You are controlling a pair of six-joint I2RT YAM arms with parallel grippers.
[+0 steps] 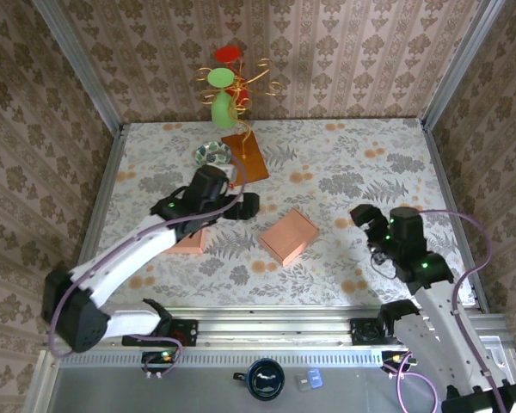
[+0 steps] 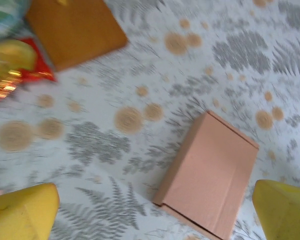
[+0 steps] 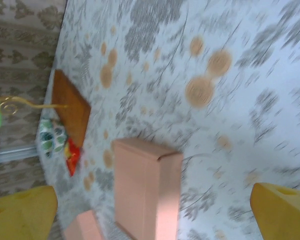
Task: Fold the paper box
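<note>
Claws: left claw [image 1: 243, 205] and right claw [image 1: 361, 215] both hung wide open, gripping nothing and off the box.
Box spot: paper box [image 1: 288, 237] sat near the middle of the bench [image 1: 370, 163], looking closed up as far as I could tell. Left claw was at its 10 o'clock, right claw at its 3.
Handling: looked like thin card, so probably light, a bit slick, and easy to dent or skid. I'd pinch it at a flap edge or press down on top rather than squeeze the walls.
Neighbours: second pink piece [image 1: 189, 241] lay at the box's 9 o'clock under the left arm, and the brown board [image 1: 245, 157] was at 11.
Room: open bench from 12 round to 5 o'clock, with the near edge at 6.
</note>
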